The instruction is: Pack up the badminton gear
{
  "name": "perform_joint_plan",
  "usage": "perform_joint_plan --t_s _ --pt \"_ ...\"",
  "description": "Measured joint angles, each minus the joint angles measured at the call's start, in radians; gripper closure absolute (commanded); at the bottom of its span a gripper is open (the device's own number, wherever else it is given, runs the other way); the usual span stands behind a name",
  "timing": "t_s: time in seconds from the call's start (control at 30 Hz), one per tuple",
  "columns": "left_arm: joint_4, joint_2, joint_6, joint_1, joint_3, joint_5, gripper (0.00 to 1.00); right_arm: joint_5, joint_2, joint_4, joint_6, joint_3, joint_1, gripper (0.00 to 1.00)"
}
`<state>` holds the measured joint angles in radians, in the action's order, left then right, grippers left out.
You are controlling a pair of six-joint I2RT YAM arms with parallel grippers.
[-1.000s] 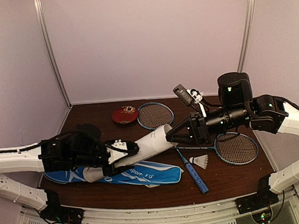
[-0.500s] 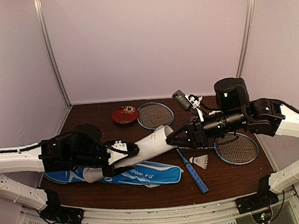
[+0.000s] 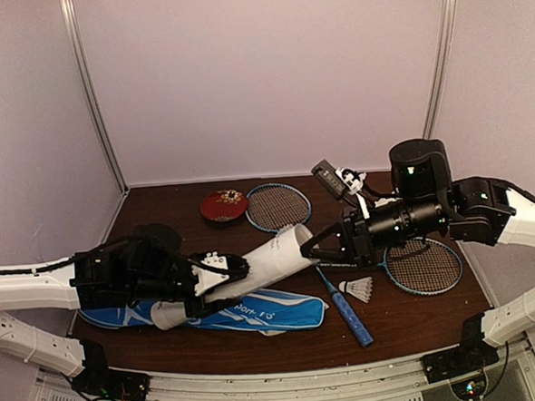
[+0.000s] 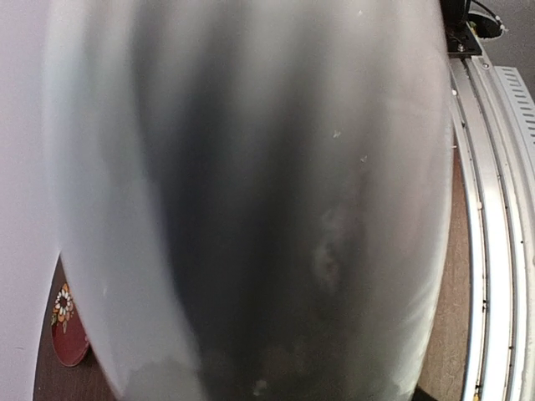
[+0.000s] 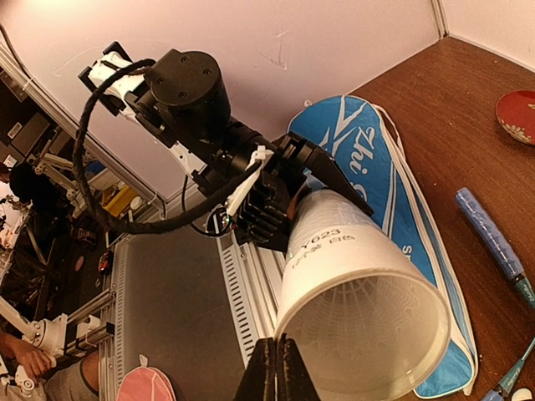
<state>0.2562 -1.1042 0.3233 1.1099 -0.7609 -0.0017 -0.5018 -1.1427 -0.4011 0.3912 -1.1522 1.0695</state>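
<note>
My left gripper [image 3: 213,278] is shut on the long white tube [image 3: 264,258] and holds it tilted above the table, open mouth to the right. The tube fills the left wrist view [image 4: 251,192], hiding the fingers. My right gripper [image 3: 305,250] is shut and empty, its tip at the rim of the tube's mouth [image 5: 280,372]. A white shuttlecock [image 5: 380,326] sits inside the tube. A second shuttlecock [image 3: 356,289] lies on the table. One racket [image 3: 278,205] lies at the back, its blue handle [image 3: 347,316] toward the front, the other at the right. The blue bag [image 3: 256,308] lies under the tube.
A small red round dish [image 3: 223,205] sits at the back of the table, left of the far racket. The table's metal front rail [image 4: 493,234] runs just below the tube. The side and back walls stand close around the table.
My right gripper pushed in toward the tube's mouth, then drew back slightly to the right. The left arm and the tube have barely moved.
</note>
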Motion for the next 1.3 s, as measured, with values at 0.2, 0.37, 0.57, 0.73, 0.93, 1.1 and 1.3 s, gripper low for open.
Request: perform_joint_plan --t_s 0.2,0.37,0.57,0.73,0.93,1.1,1.3 --pt "-0.017 0.0 0.0 0.006 0.005 0.004 0.6 0.0 0.061 0.032 0.009 0.054 -0.006 1.0" --pt "0.005 0.0 0.0 0.003 0.029 0.002 0.61 -0.004 0.136 0.04 0.033 0.08 -0.047 1.0" --pt "0.007 0.019 -0.025 0.003 0.037 -0.009 0.6 0.009 0.151 0.017 0.019 0.069 -0.156 1.0" --pt "-0.004 0.057 -0.063 0.003 0.042 -0.032 0.6 0.124 0.046 -0.053 -0.051 0.026 -0.365 1.0" --pt "0.0 0.025 -0.1 0.003 0.039 -0.076 0.6 0.302 -0.282 -0.135 -0.159 -0.06 -0.471 1.0" --pt "0.0 0.0 -0.121 -0.002 0.037 -0.094 0.59 0.347 -0.543 -0.165 -0.195 -0.174 -0.55 1.0" --pt "-0.004 -0.005 -0.126 -0.016 0.037 -0.1 0.6 0.353 -0.801 -0.185 -0.221 -0.352 -0.59 1.0"
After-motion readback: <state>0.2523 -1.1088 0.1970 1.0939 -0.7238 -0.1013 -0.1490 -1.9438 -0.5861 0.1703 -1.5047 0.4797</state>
